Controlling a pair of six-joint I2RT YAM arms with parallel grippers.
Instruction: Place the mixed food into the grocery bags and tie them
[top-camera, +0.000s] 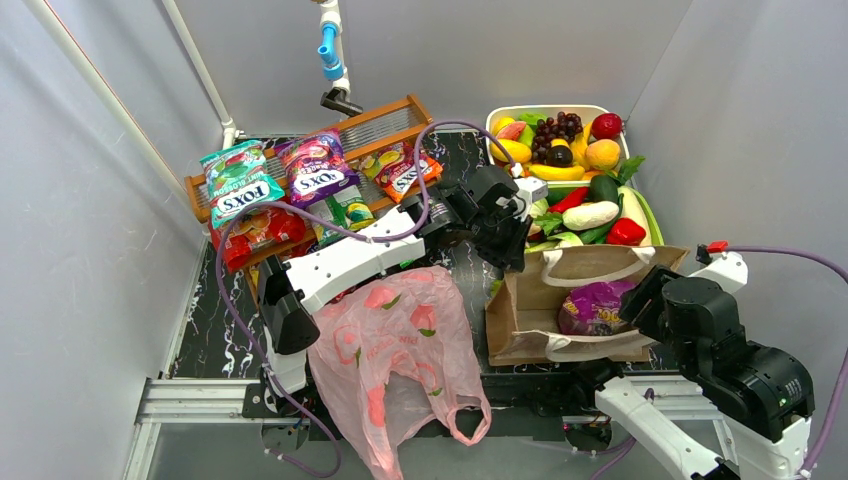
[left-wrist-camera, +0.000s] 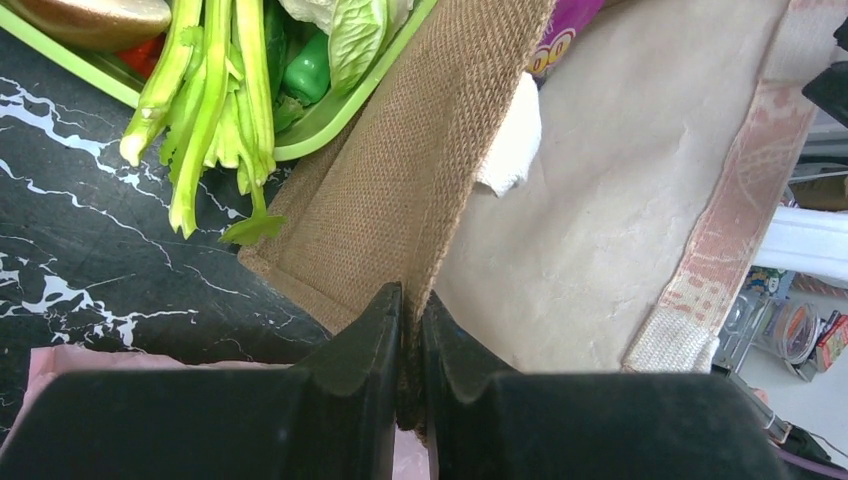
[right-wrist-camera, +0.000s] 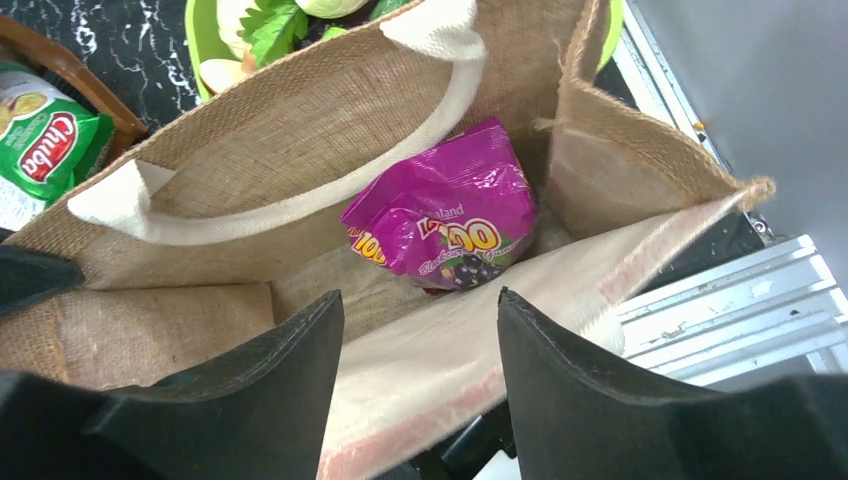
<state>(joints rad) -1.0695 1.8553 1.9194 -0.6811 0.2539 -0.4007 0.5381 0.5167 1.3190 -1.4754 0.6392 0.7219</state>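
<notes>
Left of the tote, foil packets crowd a rack; they look light, slick and crinkly, probably best pinched at a sealed edge. Nearer the tote lies the pink bag, flimsy and limp. The left gripper pinches the tote's stiff woven rim. Inside the tote rests a purple packet. Above the tote hangs the right gripper, jaws spread and empty.

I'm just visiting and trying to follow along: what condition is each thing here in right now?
Brown tote: mouth open, handles loose.
Purple packet: lying inside the tote.
Pink bag: limp, crumpled, untied.
Left tool: shut on the tote's rim.
Right tool: open, empty, above the tote.
</notes>
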